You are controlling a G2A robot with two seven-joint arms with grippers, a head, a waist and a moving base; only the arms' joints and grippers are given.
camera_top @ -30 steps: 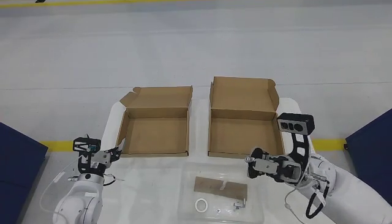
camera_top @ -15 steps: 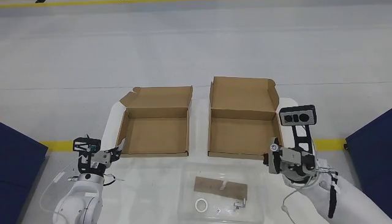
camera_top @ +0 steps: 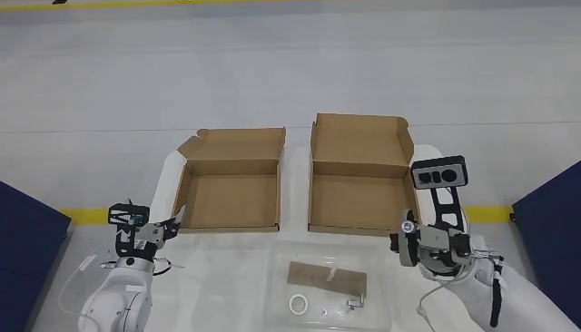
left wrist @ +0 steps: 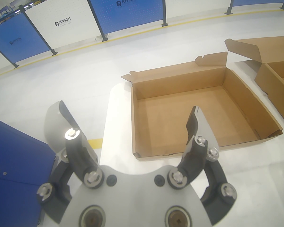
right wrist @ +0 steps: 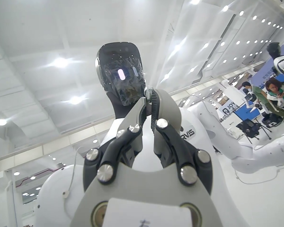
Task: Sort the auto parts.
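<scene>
White table [camera_top: 222,255]; right hand [right wrist: 148,102] upturned, pinching bolt [right wrist: 148,92]; left hand [left wrist: 129,111] spread.

**Left box** [camera_top: 230,200] and **right box** [camera_top: 361,200]: brown cardboard, matt, with raw cut edges.

**Table** [camera_top: 218,259], under the left box: white, smooth, faintly glossy.

**Tray** [camera_top: 272,287], in front of the right box: clear plastic. It holds a matt cardboard strip [camera_top: 327,278], a white ring [camera_top: 298,305] and bright metal parts [camera_top: 354,303].

**Left gripper** [left wrist: 129,109]: pale satin metal fingers [left wrist: 59,119], black ribbed pads [left wrist: 191,121], black plastic links and polished screw heads.

**Right gripper** [right wrist: 148,100]: same finishes, pinching a small shiny threaded metal piece [right wrist: 148,92].
</scene>
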